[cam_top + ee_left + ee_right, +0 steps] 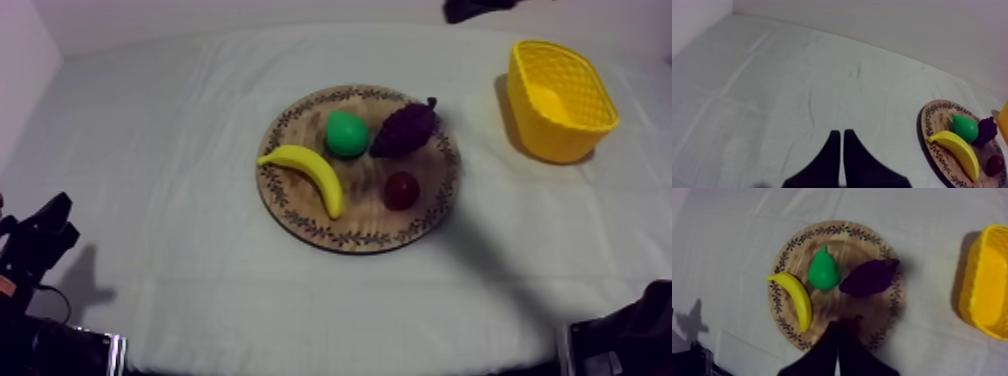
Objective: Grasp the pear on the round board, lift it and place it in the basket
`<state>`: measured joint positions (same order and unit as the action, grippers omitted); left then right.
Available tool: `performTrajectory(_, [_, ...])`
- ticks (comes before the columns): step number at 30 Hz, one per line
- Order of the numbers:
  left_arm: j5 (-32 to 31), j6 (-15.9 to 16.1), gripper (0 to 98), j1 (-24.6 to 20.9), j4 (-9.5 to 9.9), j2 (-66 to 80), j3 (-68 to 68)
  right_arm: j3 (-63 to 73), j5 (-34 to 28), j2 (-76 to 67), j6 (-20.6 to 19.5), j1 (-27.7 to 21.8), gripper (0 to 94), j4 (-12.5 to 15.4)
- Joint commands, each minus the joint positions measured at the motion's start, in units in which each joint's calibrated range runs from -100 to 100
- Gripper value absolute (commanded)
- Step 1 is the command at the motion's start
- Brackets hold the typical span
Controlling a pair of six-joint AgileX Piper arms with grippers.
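The green pear (346,133) lies on the round wooden board (300,215) at the table's middle, between the banana (305,172) and the bunch of grapes (405,128). The yellow basket (560,100) stands at the far right. My right gripper (839,324) is shut on nothing and hangs high over the near side of the board (837,235), short of the pear (824,270), with the basket (987,295) off to one side. My left gripper (839,135) is shut with nothing in it, over bare cloth, well away from the pear (964,127).
A small red fruit (401,189) sits on the board near its front right. My left arm (35,240) rests low at the left edge, and my right arm (625,335) is raised high. Bare cloth surrounds the board.
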<state>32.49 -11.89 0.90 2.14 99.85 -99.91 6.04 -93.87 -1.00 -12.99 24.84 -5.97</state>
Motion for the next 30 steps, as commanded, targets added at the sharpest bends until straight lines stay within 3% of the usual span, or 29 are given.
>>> performTrajectory(1, [0.00, 0.00, 0.1, 0.00, -0.01, -0.02, 0.02, 8.20, -1.21, 10.09, -1.51, 0.23, 0.3, 0.55])
performTrajectory(9, [0.00, 0.00, 0.1, 0.00, -0.01, -0.02, 0.02, 21.68, -3.13, 24.39, -4.14, 2.02, 4.5, -0.32])
performTrajectory(14, [0.00, 0.00, 0.1, 0.00, -0.01, -0.02, 0.02, 26.21, -3.86, 29.81, -4.56, 2.96, 23.4, -1.30])
performTrajectory(21, [0.00, 0.00, 0.1, 0.00, -0.01, -0.02, 0.02, 28.38, -4.20, 32.60, -4.12, 3.00, 48.4, -0.43])
performTrajectory(30, [0.00, 0.00, 0.1, 0.00, -0.01, -0.02, 0.02, 26.85, -4.28, 34.82, -3.22, 2.86, 62.6, -0.53])
